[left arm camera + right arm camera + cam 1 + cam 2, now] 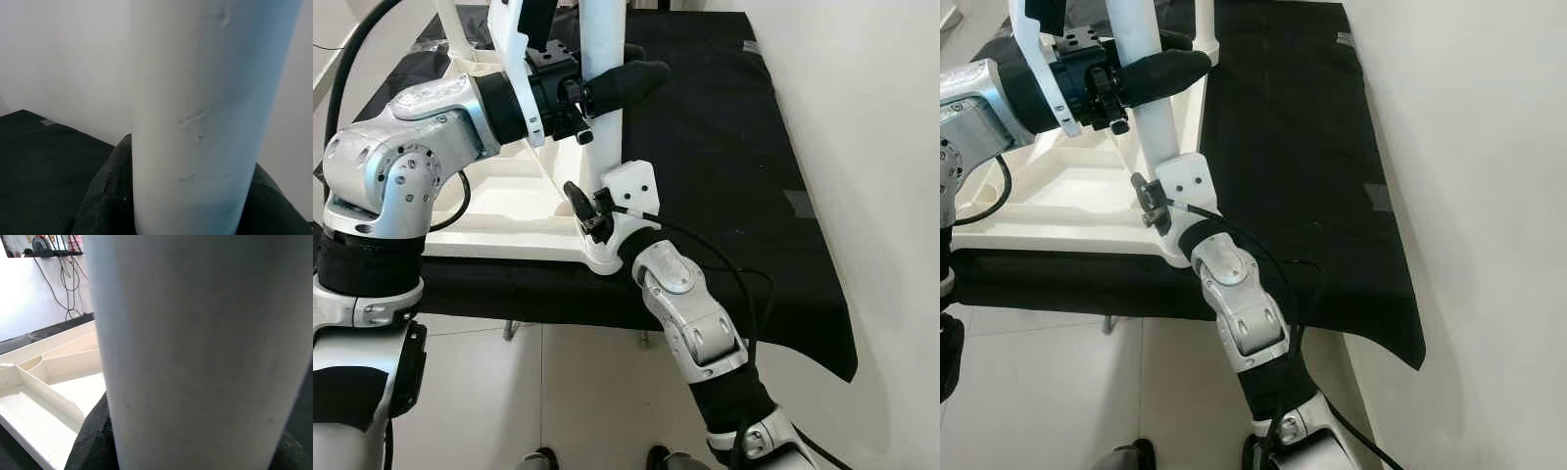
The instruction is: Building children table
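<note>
A white children's table top [509,211] lies upside down on a black cloth, its ribbed underside up. A white round leg [604,117] stands upright at its near right corner. My left gripper [631,76] is shut on this leg high up, its black fingers [105,196] wrapped around it. My right gripper [605,217] is shut on the same leg low down, just above the corner socket, with its black pads [93,440] on both sides of the leg [195,357]. A right fingertip shows to the left of the leg in the eye views.
The black cloth [724,147] covers a work table whose near edge hangs over tiled floor [568,392]. A white wall [871,147] runs close along the right side. Another white leg [1205,22] stands at the far side. Cables [54,279] hang on a far wall.
</note>
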Tool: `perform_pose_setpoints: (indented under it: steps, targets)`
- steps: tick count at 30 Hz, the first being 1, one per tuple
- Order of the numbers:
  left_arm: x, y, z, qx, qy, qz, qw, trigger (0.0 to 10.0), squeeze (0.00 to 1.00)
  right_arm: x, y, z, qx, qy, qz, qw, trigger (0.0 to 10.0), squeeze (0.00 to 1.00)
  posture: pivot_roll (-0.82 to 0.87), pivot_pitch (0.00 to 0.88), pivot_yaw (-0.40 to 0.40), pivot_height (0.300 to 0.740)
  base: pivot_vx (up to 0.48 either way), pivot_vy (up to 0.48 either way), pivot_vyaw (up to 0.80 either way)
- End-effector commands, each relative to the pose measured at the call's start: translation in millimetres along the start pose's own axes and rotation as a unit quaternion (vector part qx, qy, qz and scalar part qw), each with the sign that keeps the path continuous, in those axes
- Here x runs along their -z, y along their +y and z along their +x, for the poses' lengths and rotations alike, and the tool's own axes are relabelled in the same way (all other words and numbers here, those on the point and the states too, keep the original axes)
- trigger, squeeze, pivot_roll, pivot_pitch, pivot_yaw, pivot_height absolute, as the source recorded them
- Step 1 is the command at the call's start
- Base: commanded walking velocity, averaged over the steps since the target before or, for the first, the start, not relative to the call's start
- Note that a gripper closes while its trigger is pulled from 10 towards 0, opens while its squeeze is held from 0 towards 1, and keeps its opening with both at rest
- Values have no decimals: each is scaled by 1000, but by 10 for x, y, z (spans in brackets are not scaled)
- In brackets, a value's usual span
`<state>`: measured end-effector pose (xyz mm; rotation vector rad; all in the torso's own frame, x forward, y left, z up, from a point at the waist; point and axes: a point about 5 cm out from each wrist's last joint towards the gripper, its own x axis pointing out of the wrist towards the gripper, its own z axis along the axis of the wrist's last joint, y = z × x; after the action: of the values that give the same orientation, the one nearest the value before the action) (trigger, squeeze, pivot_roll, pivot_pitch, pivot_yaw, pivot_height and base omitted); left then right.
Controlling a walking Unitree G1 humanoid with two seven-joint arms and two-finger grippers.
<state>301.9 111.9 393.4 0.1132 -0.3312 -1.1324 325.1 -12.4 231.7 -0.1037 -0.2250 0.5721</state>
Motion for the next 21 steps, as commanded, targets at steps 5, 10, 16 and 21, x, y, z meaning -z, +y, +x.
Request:
perform_pose_setpoints:
  steps: [5,10,16,21]
  targets:
    - [-25,-86,39,27,0,12,1000,0,0,264,72,0,-60,59,19,996,10000,1000,63,256,-23,740,0,0,0]
    - [-2,-110,42,32,-1,11,999,0,0,-42,-45,91,-193,1,10,981,10000,788,57,252,-32,740,0,0,0]
    - [14,-123,34,33,-1,13,999,0,0,-157,-42,61,-329,-15,-59,942,10000,0,57,248,-37,740,0,0,0]
    - [24,-142,14,34,-4,13,999,0,0,-233,-230,191,-371,-4,-39,928,10000,0,57,247,-41,740,0,0,0]
